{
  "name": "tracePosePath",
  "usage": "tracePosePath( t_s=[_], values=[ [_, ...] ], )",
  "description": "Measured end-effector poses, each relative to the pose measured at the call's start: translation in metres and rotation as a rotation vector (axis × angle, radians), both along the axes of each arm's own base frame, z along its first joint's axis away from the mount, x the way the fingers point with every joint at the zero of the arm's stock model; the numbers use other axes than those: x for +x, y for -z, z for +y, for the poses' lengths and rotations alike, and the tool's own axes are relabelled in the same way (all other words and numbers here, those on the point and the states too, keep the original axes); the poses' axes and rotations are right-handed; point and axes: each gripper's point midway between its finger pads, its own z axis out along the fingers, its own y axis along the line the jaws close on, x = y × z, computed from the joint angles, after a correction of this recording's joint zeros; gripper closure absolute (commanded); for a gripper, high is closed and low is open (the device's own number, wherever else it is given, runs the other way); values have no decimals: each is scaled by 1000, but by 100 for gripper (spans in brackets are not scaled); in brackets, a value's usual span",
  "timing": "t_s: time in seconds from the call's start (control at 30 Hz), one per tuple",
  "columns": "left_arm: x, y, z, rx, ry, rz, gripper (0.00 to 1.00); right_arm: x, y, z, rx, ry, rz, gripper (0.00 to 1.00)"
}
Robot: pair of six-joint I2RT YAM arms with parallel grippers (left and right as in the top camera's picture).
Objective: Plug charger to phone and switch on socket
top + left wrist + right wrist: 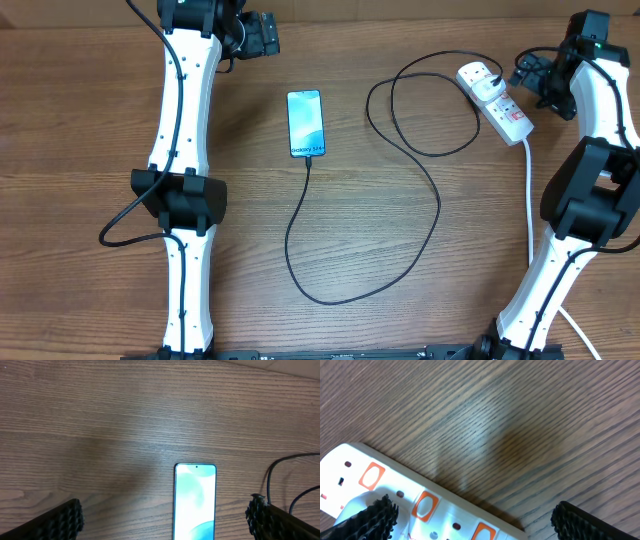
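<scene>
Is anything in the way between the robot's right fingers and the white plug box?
No. The open right fingers sit right next to the white oblong power strip with red markings, with nothing visible between them.

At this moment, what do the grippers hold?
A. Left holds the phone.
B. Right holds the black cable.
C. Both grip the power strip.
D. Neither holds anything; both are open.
D: the left gripper and right gripper both stand wide open, while the phone, charger and socket lie on the table, none lifted.
</scene>
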Motion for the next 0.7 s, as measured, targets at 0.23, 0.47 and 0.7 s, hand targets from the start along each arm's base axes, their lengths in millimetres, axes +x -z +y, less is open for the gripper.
tracePosePath(
  t_s=[0.23,0.47,0.7],
  values=[
    [0,0,0,0,0,0,0,-3,2,2,12,0,15,0],
    [0,0,0,0,0,0,0,-4,7,1,16,21,24,0],
    [0,0,0,0,0,0,0,-12,35,2,39,39,87,0]
  ],
)
